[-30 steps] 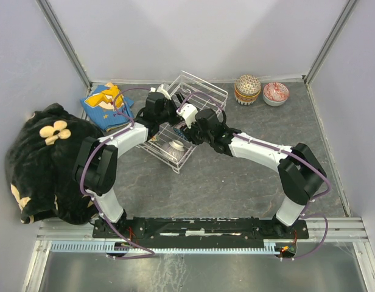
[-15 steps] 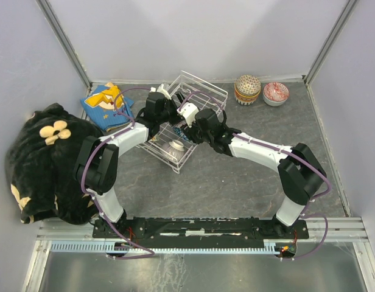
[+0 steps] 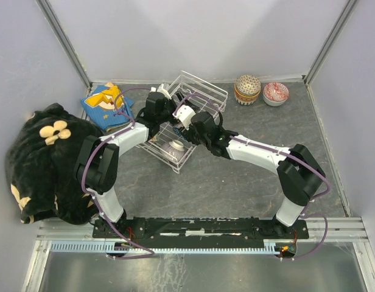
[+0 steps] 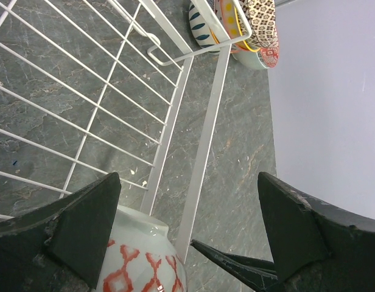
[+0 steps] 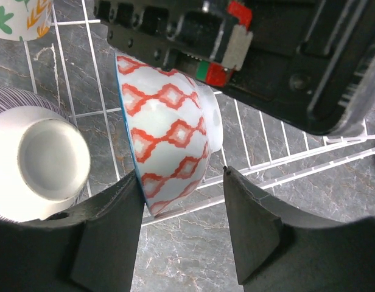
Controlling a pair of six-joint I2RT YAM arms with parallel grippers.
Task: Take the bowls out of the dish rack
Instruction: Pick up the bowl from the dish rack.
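Observation:
The white wire dish rack [image 3: 203, 91] stands at an angle at the back middle of the table. A white bowl with red diamonds [image 5: 169, 134] stands on edge in it. My right gripper [image 5: 181, 176] is open around that bowl's lower rim, with the left finger touching it and a gap at the right finger. My left gripper [image 4: 189, 198] is open over the rack's wires [image 4: 204, 152], with the same bowl [image 4: 139, 264] by its left finger. From above, the left gripper [image 3: 169, 112] and right gripper [image 3: 182, 121] meet inside the rack. A striped bowl [image 5: 41, 161] lies upside down beside it.
A stack of patterned bowls [image 3: 248, 89] and a red bowl [image 3: 276, 93] sit at the back right. A floral bowl [image 5: 17, 18] is further along in the rack. A black soft toy [image 3: 47, 161] and a blue item [image 3: 105, 103] lie at the left.
My right gripper has hardly moved. The left arm and the rack have not visibly moved.

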